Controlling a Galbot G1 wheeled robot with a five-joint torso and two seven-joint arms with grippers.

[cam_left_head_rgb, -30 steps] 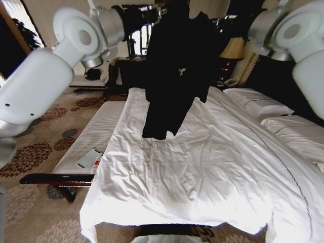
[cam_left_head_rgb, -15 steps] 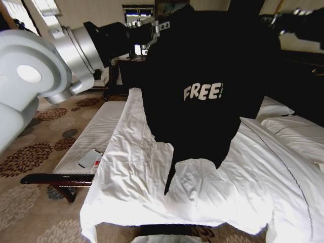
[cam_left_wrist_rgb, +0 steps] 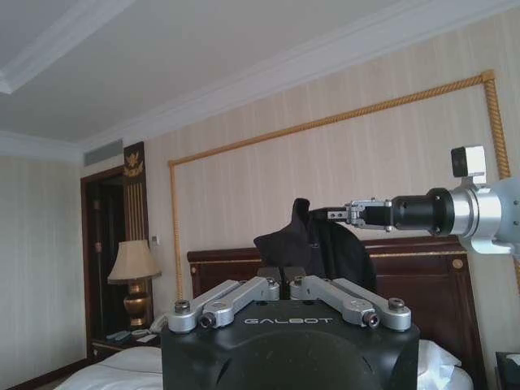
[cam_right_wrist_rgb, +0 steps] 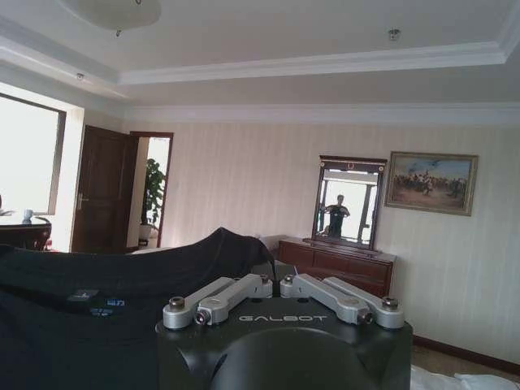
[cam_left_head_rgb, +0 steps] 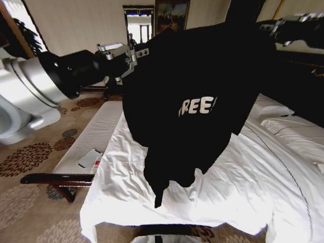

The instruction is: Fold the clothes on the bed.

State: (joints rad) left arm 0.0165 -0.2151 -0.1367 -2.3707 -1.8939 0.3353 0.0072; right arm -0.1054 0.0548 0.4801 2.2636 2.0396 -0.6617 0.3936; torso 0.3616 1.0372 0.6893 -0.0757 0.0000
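Observation:
The clothes (cam_left_head_rgb: 202, 101), a black T-shirt with white lettering on the chest, hang in the air above the bed (cam_left_head_rgb: 238, 177), spread between my two grippers. My left gripper (cam_left_head_rgb: 143, 50) is shut on one upper edge of the fabric; the left wrist view has its fingers (cam_left_wrist_rgb: 268, 286) closed in front of black cloth (cam_left_wrist_rgb: 313, 244). My right gripper (cam_left_head_rgb: 267, 26) is shut on the other upper edge, and the right wrist view shows the T-shirt (cam_right_wrist_rgb: 122, 280) draped from its closed fingers (cam_right_wrist_rgb: 260, 283). The shirt's lower end dangles just above the white sheet.
A long white-cushioned bench (cam_left_head_rgb: 96, 126) stands along the bed's left side with a small grey slab (cam_left_head_rgb: 89, 158) on it. White pillows (cam_left_head_rgb: 298, 134) and the dark headboard (cam_left_head_rgb: 298, 76) are at the right. Patterned carpet (cam_left_head_rgb: 30, 157) lies to the left.
The shirt went from hanging as a narrow bundle to being stretched wide between the grippers. The left gripper has moved down and to the left, and the shirt hangs lower.

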